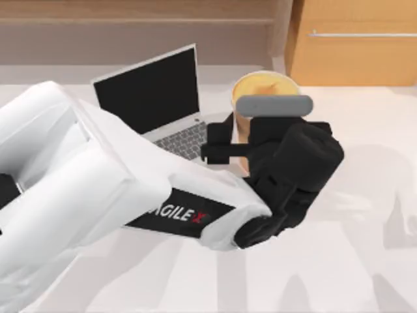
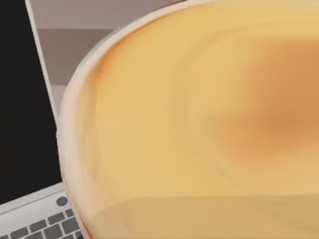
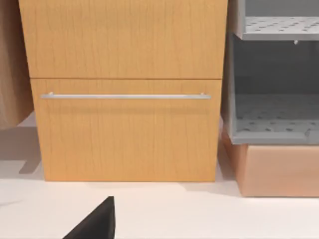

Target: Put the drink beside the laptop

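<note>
top view: the left arm reaches across from the left side of the desk [image 1: 365, 261], and its left claw [image 1: 229, 138] is at the drink [image 1: 260, 88]. dark fingers [image 1: 218, 153] lie against the cup's side nearest the laptop [image 1: 156, 98], and the claw looks closed on the cup, though the wrist hides much of the contact. the drink stands upright just to the right of the laptop, close against the edge of its keyboard. whether the cup's base rests on the desk or hangs a little above it cannot be told, because the arm covers the lower part. behind the desk on the right stands a wooden cabinet [image 1: 352, 45].

left wrist view: the creamy top of the drink [image 2: 199, 124] looms very close, with the laptop's black screen [image 2: 22, 99] and a strip of its keys just beside it. this confirms how near the two things are.

right wrist view: the right claw [image 3: 97, 224] shows as a dark fingertip low over the desk [image 3: 199, 214], facing the wooden cabinet [image 3: 124, 99] and a grey shelf unit [image 3: 274, 74]; i cannot tell how its fingers are set. the right arm appears parked.

as i judge it, the carrying is done and the cup is in place. what remains is to settle it, let go and back the arm away without knocking it.
</note>
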You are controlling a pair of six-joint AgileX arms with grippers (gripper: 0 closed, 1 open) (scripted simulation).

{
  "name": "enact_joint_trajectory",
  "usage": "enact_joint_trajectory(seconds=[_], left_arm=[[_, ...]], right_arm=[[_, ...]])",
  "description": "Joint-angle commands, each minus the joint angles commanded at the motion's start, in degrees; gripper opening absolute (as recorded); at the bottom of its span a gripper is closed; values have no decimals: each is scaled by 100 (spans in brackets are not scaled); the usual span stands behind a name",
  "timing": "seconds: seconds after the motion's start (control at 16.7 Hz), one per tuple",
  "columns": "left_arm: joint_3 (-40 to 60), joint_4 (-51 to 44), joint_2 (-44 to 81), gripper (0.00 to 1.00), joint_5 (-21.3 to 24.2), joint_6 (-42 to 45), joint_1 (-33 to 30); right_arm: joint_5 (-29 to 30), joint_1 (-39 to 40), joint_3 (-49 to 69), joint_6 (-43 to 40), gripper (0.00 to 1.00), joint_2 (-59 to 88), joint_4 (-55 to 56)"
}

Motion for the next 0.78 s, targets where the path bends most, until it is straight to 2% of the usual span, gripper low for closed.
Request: enact_joint_trajectory(seconds=[0.42, 0.78], left_arm=[[0, 0, 0, 98, 0, 0, 0], [0, 0, 0, 100, 0, 0, 0]], right_arm=[[0, 0, 0, 0, 100, 0, 0], [0, 0, 0, 0, 100, 0, 0]])
